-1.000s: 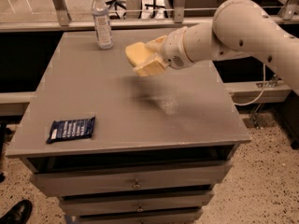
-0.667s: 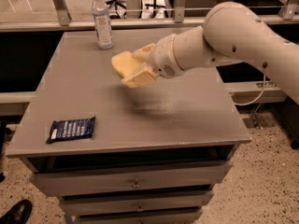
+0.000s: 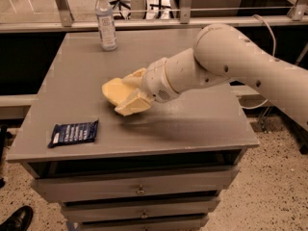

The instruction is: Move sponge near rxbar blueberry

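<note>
Camera view: the rxbar blueberry (image 3: 73,133) lies at the lower left of the tabletop (image 3: 202,124). To its right, near frame centre, my tool (image 3: 124,94) is opening to release the sponge (image 3: 111,90), seemingly just off the surface. The pickup looks done, I judge; the set-down is under way.

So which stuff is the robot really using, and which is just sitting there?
For the job: sponge, being released by the tool above the middle of the table; rxbar blueberry, flat near the front left corner.
Just lying about: water bottle, upright at the back; shoe on the floor.
</note>
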`<state>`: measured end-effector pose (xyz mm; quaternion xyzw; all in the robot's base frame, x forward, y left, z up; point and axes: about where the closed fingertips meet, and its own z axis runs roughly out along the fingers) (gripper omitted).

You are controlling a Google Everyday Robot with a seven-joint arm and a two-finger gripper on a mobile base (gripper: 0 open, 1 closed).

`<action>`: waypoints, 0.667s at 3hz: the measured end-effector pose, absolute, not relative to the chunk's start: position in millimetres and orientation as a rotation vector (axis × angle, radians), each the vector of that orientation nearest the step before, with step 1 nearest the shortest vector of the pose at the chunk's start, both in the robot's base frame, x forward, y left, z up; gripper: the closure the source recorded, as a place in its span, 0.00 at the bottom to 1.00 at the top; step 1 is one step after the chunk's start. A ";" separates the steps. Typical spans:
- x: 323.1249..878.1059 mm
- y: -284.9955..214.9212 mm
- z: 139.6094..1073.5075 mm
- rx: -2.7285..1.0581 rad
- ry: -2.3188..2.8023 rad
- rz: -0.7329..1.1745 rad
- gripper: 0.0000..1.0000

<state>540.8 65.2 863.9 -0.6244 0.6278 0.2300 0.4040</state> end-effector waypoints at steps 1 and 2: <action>527.6 73.8 854.1 -1.625 1.565 0.627 0.59; 513.0 84.8 856.8 -1.675 1.526 0.671 0.35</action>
